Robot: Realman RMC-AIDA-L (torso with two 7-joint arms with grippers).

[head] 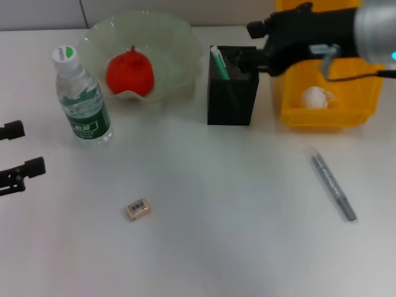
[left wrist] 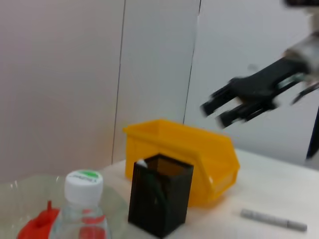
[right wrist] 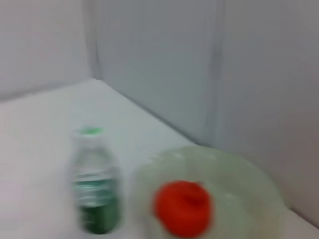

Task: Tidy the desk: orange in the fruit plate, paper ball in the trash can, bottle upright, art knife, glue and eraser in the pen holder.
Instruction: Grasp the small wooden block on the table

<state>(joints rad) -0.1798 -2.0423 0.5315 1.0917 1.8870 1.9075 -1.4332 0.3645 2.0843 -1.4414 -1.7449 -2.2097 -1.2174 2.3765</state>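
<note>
Orange [head: 130,73] sits in the plate [head: 179,43], paper ball [head: 315,97] in the bin [head: 291,114] (bottle [head: 80,99] upright); right gripper [head: 255,44], fingers spread, hovers over the holder [head: 232,99]; eraser [head: 138,209] lies on the desk [head: 235,235]

Black right pincer [head: 255,43], silver forearm, black cable.

Left hand [head: 18,158] cut off at the picture's edge.
</note>
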